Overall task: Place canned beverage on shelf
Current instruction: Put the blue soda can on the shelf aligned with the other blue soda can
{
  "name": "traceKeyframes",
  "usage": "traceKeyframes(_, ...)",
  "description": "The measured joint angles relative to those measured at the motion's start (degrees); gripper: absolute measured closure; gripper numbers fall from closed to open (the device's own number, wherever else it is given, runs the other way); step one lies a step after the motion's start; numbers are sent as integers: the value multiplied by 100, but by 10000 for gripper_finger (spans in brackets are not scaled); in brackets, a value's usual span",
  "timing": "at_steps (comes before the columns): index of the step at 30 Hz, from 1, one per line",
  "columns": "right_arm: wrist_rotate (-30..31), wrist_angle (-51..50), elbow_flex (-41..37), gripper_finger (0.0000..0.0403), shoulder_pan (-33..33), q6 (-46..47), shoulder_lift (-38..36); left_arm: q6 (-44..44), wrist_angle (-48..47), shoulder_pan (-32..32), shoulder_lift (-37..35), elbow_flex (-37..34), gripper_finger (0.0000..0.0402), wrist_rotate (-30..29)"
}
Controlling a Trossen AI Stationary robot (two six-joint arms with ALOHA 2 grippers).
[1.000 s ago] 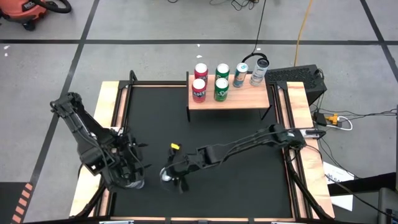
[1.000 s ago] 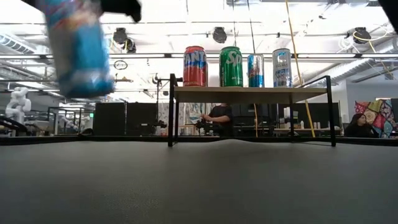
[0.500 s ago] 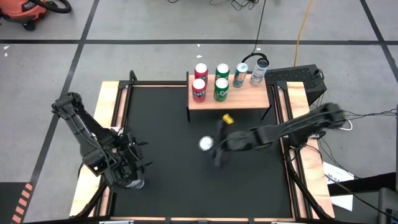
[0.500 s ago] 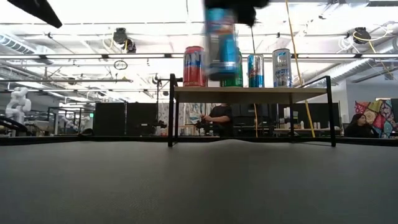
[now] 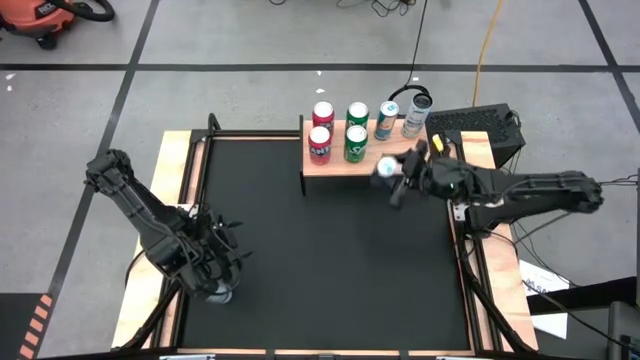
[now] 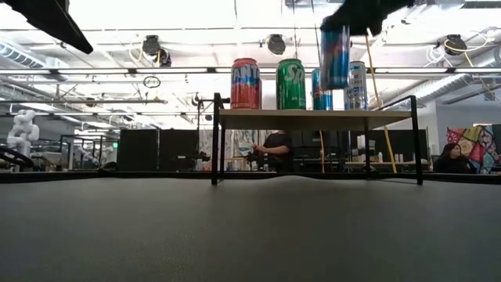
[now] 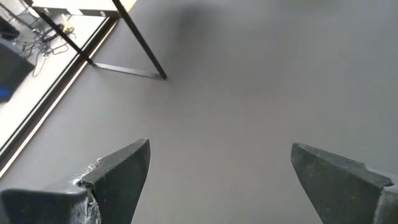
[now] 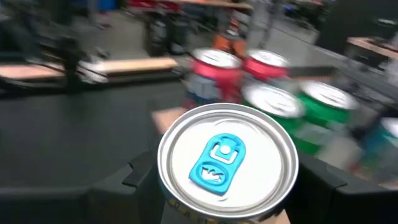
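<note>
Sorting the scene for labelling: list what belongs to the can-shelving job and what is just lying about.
Job:
- blue can held in the right gripper
- shelf
- two red cans, two green cans, two blue-and-silver cans already on it

Lying about:
- left gripper, open, idle over the black mat
- headphones
- black box

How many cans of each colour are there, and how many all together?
Red cans: 2, on the shelf
Green cans: 2, on the shelf
Blue cans: 2, one on the shelf, one held by the right gripper
Silver-white can: 1, on the shelf
Total: 7 cans
</note>
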Motion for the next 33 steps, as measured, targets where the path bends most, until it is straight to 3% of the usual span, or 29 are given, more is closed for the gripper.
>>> traceKeyframes(14,-2049,42,-5,172,-2517,-255,298,7,-13,69,-2,0,13,17)
traceKeyframes(19,-2445,204,-5,166,-2850,-134,547,7,-27,69,-2,0,13,54)
traceKeyframes(33,-2364,451,0,100,-2961,-152,480,2,-50,73,-2,3,13,547)
